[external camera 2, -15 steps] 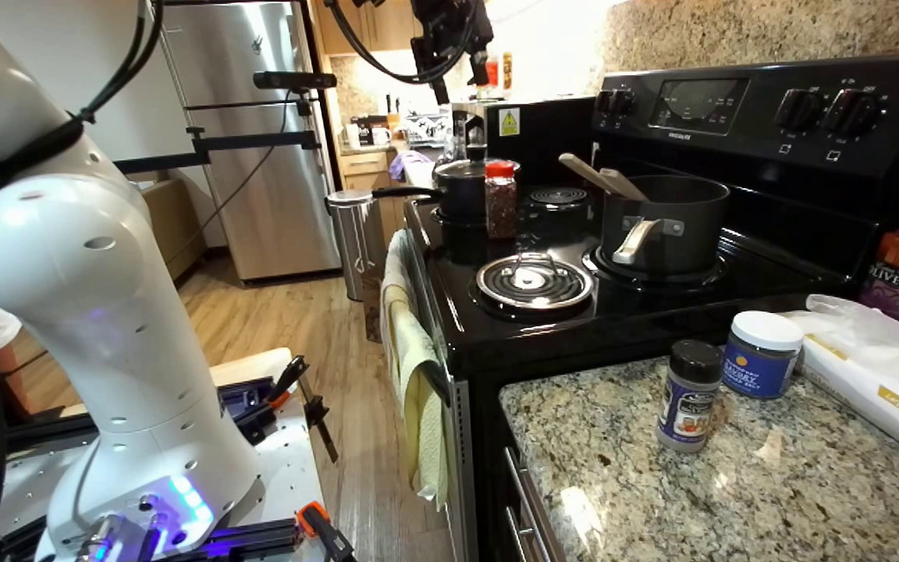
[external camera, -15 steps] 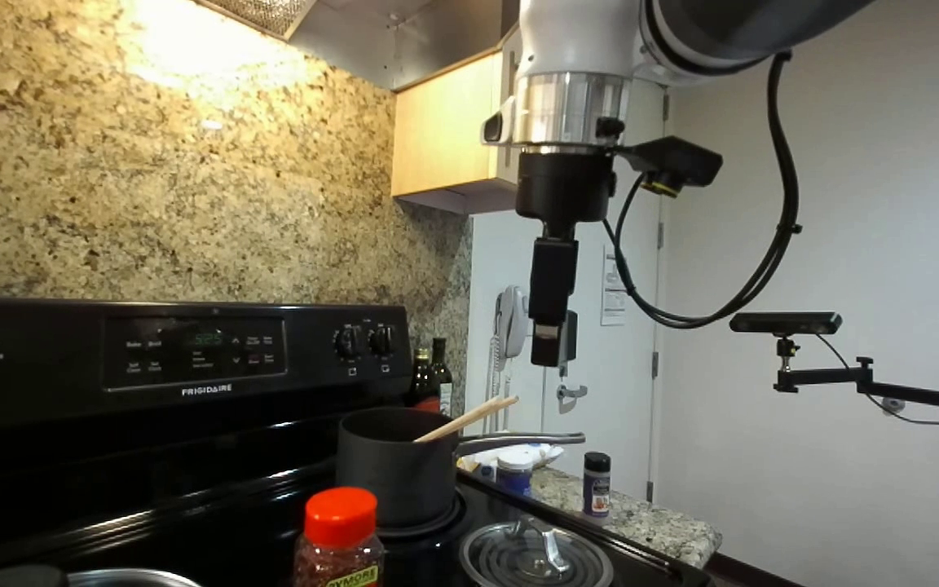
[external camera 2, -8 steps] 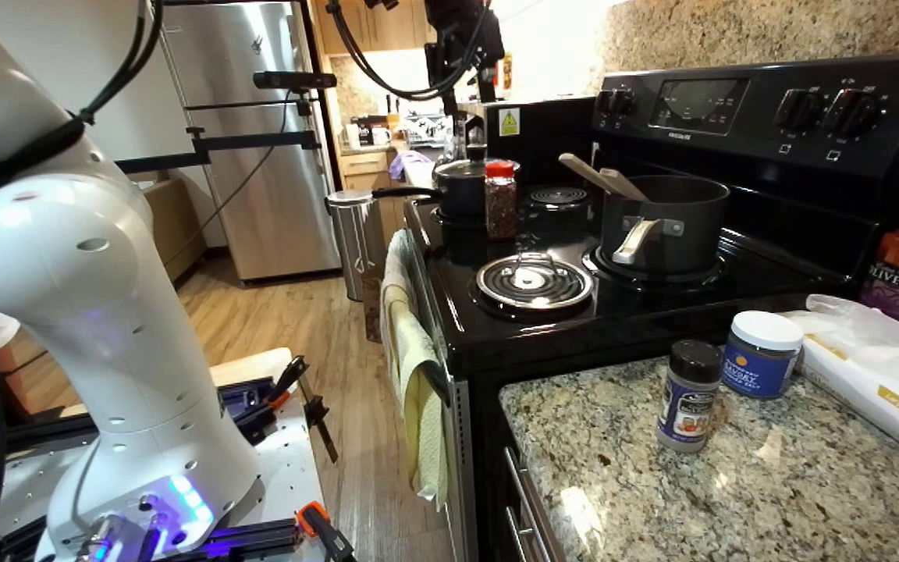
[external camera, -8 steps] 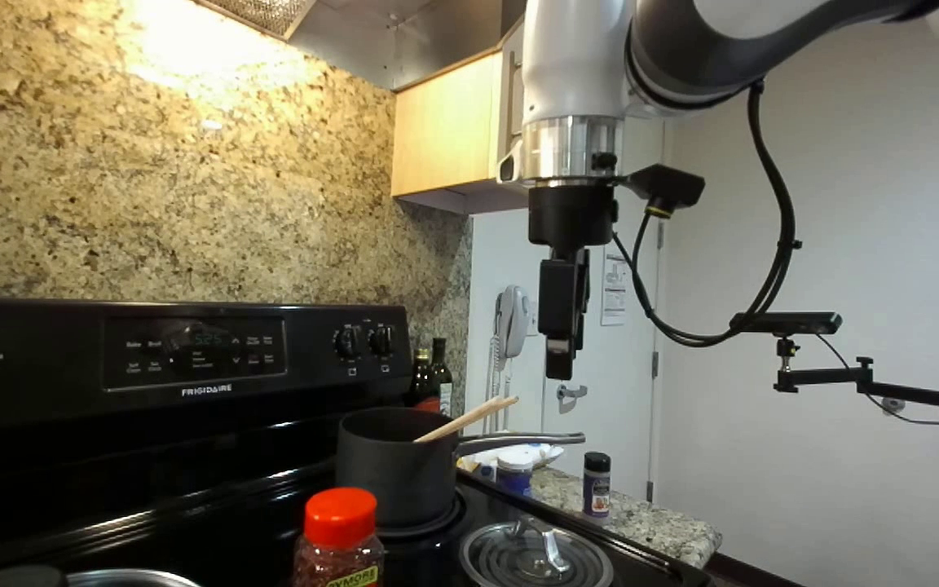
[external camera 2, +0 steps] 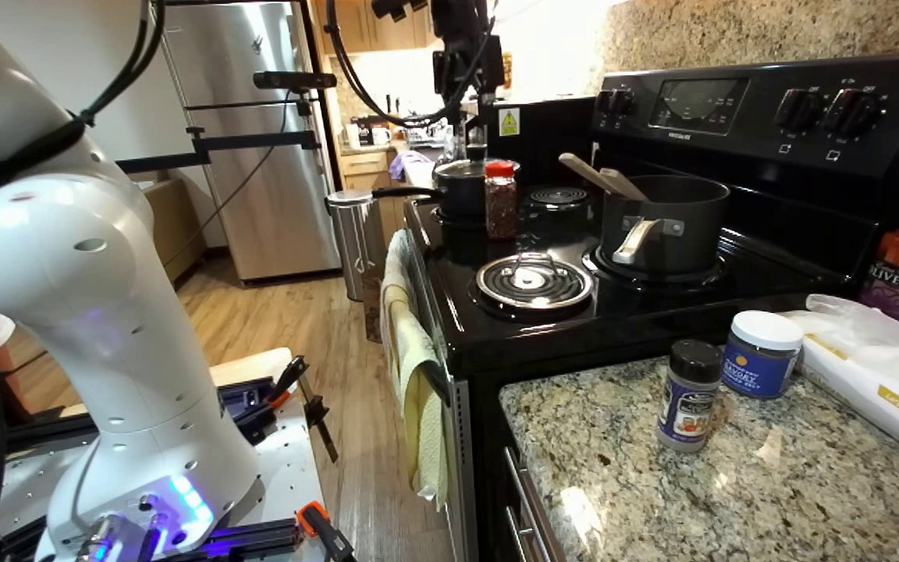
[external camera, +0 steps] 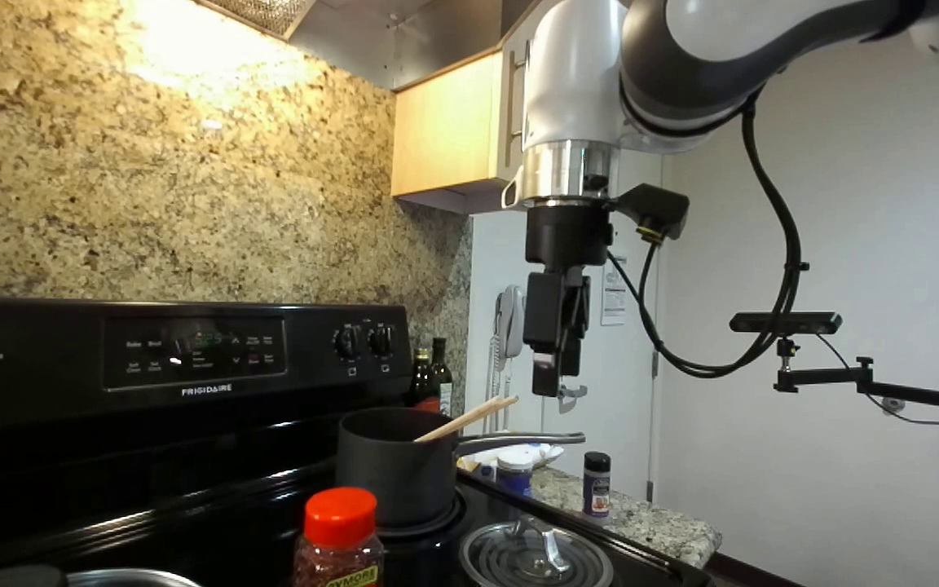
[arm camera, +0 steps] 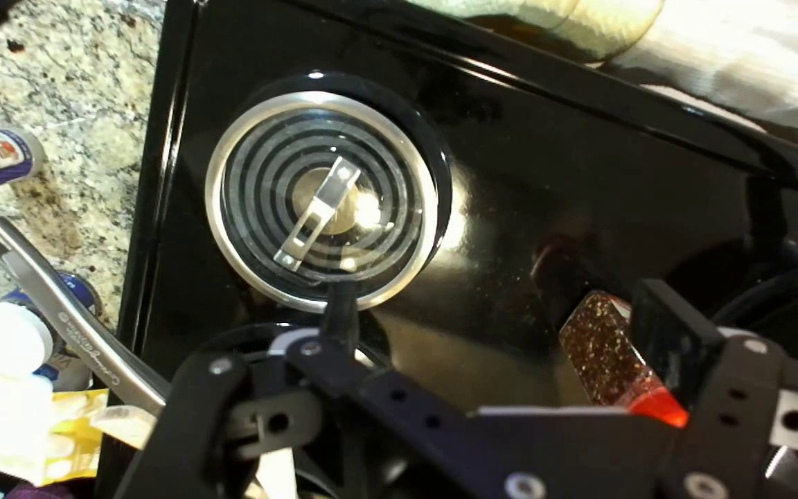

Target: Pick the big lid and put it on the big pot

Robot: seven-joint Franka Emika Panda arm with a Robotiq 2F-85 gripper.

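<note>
The big lid (external camera: 536,561) is round clear glass with a shiny metal rim and an arched silver handle. It lies flat over the front burner in both exterior views (external camera 2: 534,282) and fills the upper left of the wrist view (arm camera: 319,208). The big pot (external camera: 396,469) is dark grey with a silver handle and stands on the burner behind the lid (external camera 2: 672,230). Wooden utensils stick out of it. In the wrist view its body is mostly hidden by my gripper. My gripper (external camera: 555,379) is open and empty, well above the stove, fingers pointing down (arm camera: 503,315).
A red-capped spice jar (external camera 2: 501,201) stands near the lid, beside a smaller lidded pot (external camera 2: 461,187). The big pot's handle (external camera: 518,441) points toward the counter (external camera 2: 613,484), which holds a purple-labelled shaker (external camera 2: 687,396), a white-capped jar (external camera 2: 762,353) and a white box.
My gripper has come down toward the stove, and the arm has straightened toward vertical. The lid, the pots and the jars have not moved.
</note>
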